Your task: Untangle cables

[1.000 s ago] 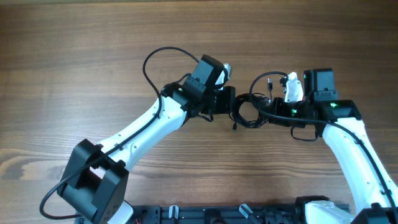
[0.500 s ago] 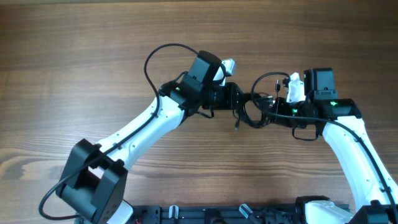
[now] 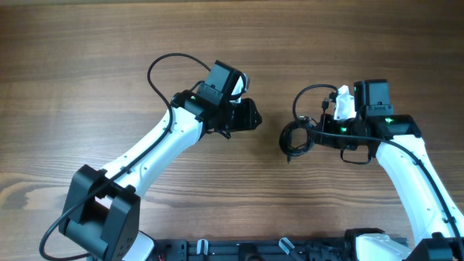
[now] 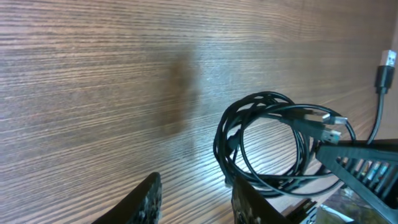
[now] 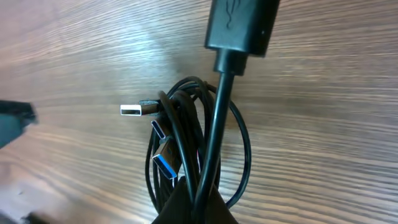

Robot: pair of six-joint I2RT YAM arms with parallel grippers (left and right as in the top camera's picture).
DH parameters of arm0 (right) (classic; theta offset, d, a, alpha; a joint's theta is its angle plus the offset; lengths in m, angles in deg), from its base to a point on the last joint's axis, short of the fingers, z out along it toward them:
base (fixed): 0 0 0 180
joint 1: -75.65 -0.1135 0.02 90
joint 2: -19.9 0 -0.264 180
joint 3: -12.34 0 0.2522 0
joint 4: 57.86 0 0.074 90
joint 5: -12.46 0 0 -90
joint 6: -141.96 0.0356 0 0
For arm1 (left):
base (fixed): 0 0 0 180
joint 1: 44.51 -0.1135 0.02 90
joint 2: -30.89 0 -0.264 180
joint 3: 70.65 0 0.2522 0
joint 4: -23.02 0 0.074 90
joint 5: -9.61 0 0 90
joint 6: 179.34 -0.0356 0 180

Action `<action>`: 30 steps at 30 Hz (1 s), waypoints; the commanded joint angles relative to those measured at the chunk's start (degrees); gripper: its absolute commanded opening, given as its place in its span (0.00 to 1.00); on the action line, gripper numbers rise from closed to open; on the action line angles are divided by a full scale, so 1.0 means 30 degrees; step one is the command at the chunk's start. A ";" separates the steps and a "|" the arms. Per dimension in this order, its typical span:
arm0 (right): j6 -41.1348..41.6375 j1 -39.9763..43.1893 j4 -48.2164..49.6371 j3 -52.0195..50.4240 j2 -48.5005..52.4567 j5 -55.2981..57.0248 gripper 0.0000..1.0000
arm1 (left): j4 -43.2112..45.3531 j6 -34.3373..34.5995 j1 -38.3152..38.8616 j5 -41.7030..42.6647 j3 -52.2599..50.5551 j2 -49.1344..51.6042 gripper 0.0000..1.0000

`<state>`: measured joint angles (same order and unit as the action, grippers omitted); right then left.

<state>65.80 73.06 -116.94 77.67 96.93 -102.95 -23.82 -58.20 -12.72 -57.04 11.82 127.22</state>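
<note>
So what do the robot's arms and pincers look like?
The left arm and right arm have white links and black joints. The left pincer and right pincer are black. A black cable loops from the left arm; green lights on the right.

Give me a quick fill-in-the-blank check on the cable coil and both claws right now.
1. The right claw is shut on the black cable coil, while the left claw holds ____.
2. The left claw's jaws stand ____.
3. In the right wrist view, the lowest USB plug in the coil has a ____ insert.

Missing words: nothing; open; blue.
</note>
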 commanded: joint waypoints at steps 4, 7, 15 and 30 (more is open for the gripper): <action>-0.0117 -0.0080 0.0262 0.0146 0.0226 -0.2601 0.04 | 0.0000 -0.0299 -0.0029 -0.0386 -0.0044 -0.0284 0.37; 0.0401 -0.0080 0.0641 0.0146 0.0226 -0.2594 0.04 | -0.0029 -0.0299 -0.0029 -0.0386 -0.0044 -0.0284 0.37; 0.4626 -0.0080 0.2244 0.0146 0.0226 -0.3570 0.04 | -0.0335 -0.0299 -0.0029 -0.0379 -0.0044 -0.0284 0.37; 0.3993 -0.3038 0.1603 -0.0568 0.1122 -0.0962 0.04 | -0.1005 -0.0306 -0.0015 -0.0954 -0.0080 -0.0233 0.39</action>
<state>80.36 66.22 -112.67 76.42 99.23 -107.47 -26.79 -58.23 -12.72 -59.00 11.82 127.22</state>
